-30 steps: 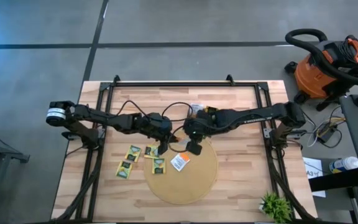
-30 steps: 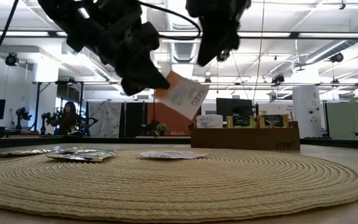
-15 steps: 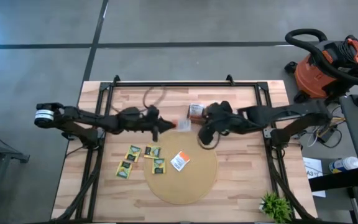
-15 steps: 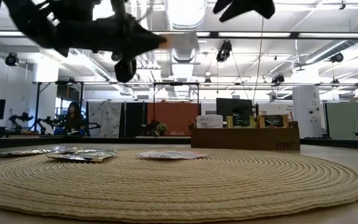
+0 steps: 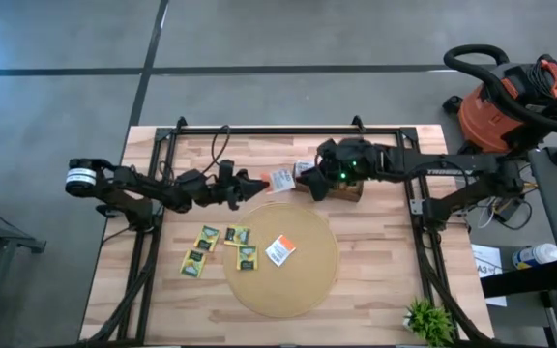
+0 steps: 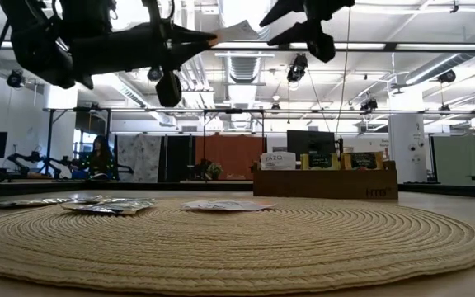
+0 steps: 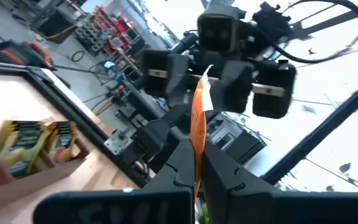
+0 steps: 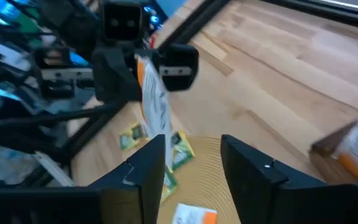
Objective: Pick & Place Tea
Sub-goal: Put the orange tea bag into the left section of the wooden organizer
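Note:
An orange-and-white tea sachet [image 5: 280,181] hangs high over the far part of the table, with my left gripper [image 5: 259,182] shut on it. My right gripper [image 5: 301,180] faces it from the right, open. In the low view its fingertips [image 6: 269,29] stand above and below the sachet's free end [image 6: 250,30]; I cannot tell whether they touch it. Several yellow-green sachets [image 5: 207,236] lie flat on the wood left of the round mat [image 5: 298,285]. One orange sachet [image 5: 279,250] lies on the mat. My left gripper pinches the sachet's left end [image 7: 197,152] between its two fingers. The fingers lie about level and point toward the table's right edge. The sachet sticks out past the fingertips, roughly level and lifted well clear of the table.
The long wooden box [image 6: 324,180] with upright tea packets stands at the far side, under my right arm [image 5: 395,166]. Black frame rails [image 5: 153,242] run along the table's left, right and far sides. A small plant [image 5: 425,319] sits at the near right corner.
My left gripper has risen from over the mat and gone toward the far edge, tipping up to level; the sachet, first hanging slanted below it, now sticks out level. My right gripper has gone up and toward the far edge, turned to face the sachet, and opened.

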Motion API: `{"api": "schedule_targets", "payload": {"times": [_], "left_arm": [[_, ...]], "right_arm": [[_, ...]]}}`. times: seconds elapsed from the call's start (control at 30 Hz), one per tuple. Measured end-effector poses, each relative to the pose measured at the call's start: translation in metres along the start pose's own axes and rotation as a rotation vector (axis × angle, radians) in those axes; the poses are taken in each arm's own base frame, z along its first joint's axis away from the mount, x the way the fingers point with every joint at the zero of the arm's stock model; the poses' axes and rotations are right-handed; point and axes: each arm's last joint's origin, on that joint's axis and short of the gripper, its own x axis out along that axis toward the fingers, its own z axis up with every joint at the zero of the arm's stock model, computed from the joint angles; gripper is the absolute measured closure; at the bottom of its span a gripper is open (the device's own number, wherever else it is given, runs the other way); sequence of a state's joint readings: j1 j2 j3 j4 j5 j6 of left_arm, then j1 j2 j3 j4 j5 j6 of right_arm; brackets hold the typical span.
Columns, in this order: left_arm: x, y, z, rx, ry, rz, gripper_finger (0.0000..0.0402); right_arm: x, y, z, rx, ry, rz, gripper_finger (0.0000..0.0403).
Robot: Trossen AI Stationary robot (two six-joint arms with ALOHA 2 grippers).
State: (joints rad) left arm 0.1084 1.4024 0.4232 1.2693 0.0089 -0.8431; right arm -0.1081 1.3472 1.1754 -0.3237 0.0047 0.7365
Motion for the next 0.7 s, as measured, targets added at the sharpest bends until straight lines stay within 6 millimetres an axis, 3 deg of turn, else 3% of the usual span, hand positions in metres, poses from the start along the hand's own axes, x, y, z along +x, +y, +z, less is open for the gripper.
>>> {"api": "schedule_targets", "payload": {"times": [0.33,0.7], "left_arm": [[0.005,0.000,0.000,-0.005,0.007,-0.024,0.0391],[0.033,0.002,-0.004,0.004,0.050,-0.068,0.0391]], "right_arm": [[0.003,-0.009,0.009,0.035,0.008,0.093,0.0206],[0.014,-0.009,0.006,0.041,0.039,0.103,0.0221]]}}
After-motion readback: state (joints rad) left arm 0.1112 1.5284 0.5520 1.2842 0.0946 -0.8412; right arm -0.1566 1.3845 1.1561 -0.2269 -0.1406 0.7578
